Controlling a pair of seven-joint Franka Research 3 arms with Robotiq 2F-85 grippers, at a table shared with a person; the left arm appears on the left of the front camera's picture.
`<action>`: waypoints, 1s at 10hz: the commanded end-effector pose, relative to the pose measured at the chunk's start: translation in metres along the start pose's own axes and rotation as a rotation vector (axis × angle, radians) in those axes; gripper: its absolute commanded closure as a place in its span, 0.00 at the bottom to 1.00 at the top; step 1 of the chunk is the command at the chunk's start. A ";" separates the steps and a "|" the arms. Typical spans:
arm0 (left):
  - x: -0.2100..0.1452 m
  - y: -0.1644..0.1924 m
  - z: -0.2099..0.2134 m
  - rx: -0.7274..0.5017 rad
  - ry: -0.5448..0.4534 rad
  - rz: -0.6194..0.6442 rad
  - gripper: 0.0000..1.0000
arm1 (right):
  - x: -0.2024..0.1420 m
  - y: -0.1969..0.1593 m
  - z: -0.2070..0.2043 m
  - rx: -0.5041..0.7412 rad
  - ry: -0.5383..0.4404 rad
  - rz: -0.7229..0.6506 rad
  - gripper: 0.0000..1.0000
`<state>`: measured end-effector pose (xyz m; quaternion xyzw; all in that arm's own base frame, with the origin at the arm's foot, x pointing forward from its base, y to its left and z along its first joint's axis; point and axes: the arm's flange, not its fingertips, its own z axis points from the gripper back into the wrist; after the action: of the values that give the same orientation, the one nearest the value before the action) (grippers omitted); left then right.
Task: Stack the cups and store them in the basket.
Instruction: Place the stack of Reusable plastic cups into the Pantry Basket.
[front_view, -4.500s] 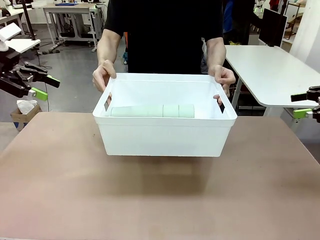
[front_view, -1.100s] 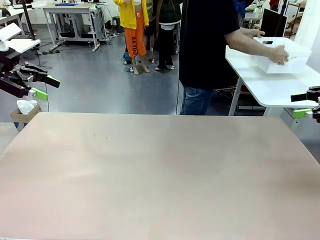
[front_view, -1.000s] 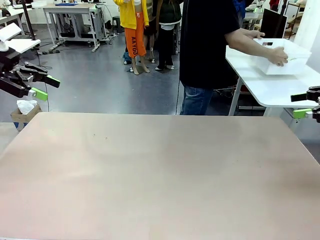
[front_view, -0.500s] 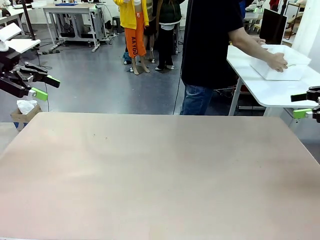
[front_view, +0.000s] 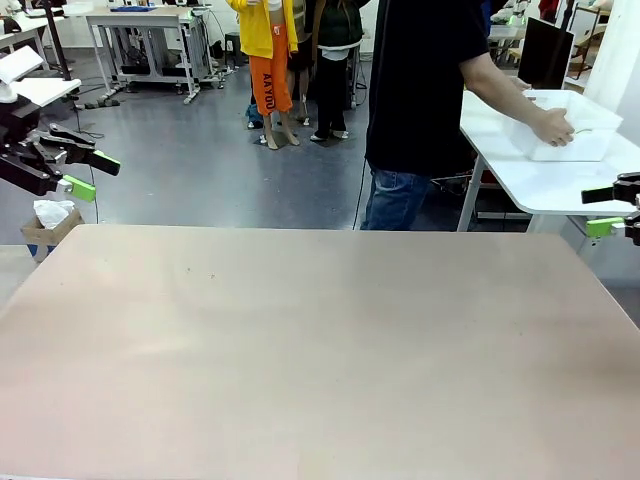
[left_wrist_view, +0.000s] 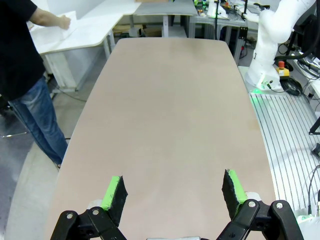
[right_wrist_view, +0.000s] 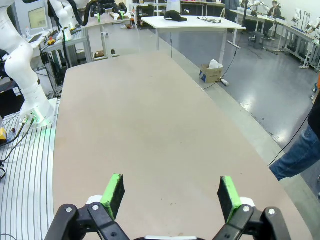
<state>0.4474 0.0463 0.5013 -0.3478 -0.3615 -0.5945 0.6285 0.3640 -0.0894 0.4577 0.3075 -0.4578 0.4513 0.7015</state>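
The white basket (front_view: 572, 128) rests on a white side table (front_view: 530, 175) at the far right, beyond my table. A person in a black shirt stands beside it with one hand (front_view: 552, 126) on its near wall. The cups are out of view. My left gripper (front_view: 92, 175) hangs open off the table's far left corner, nothing between its green pads. My right gripper (front_view: 603, 210) hangs open off the far right corner. In the left wrist view the left gripper (left_wrist_view: 174, 192) is spread wide over bare tabletop. In the right wrist view the right gripper (right_wrist_view: 171, 192) stands the same way.
The brown table (front_view: 320, 340) lies bare in front of me. A small cardboard box (front_view: 48, 222) sits on the floor at the far left. The right arm's white base (left_wrist_view: 270, 45) and the left arm's white base (right_wrist_view: 20, 65) stand at the near edge.
Several seconds ago the person held the basket with the stacked cups over my table. It has since gone to the side table and slid a little right. Both grippers have stayed still.
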 end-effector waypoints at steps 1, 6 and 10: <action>0.004 -0.003 0.001 -0.001 -0.012 0.012 0.00 | 0.002 -0.002 0.000 -0.006 -0.008 0.007 0.00; 0.004 -0.003 0.001 -0.001 -0.012 0.012 0.00 | 0.002 -0.002 0.000 -0.006 -0.008 0.007 0.00; 0.004 -0.003 0.001 -0.001 -0.012 0.012 0.00 | 0.002 -0.002 0.000 -0.006 -0.008 0.007 0.00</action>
<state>0.4474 0.0463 0.5013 -0.3478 -0.3615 -0.5945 0.6285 0.3640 -0.0894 0.4577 0.3075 -0.4578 0.4513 0.7016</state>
